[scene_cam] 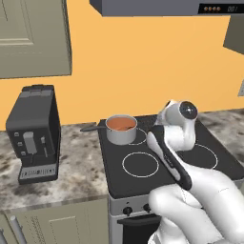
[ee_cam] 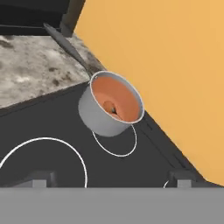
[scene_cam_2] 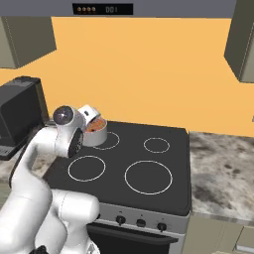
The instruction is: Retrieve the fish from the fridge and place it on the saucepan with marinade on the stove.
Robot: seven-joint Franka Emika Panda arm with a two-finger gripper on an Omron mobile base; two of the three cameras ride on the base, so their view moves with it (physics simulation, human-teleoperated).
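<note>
1. Orange wall is running behind the stove (scene_cam: 143,186), with marbled counter (scene_cam: 71,167) on both sides and a black coffee machine (scene_cam: 34,133) sitting on the counter beside the stove.
2. Saucepan (scene_cam: 121,129) is sitting on a rear burner ring, next to the coffee-machine side, its dark handle pointing out over the counter.
3. Marinade (ee_cam: 118,97) is filling the pan, orange-brown; a small orange lump (ee_cam: 110,107) is lying in it, looks like the fish, too small to confirm.
4. Gripper (ee_cam: 111,178) is hovering above the cooktop near the pan, not touching it.
5. Jaws are standing wide apart, holding nothing; fingertips (ee_cam: 40,179) are showing at the bottom of the hand view.
6. Range hood (scene_cam_2: 104,8) is hanging overhead.
</note>
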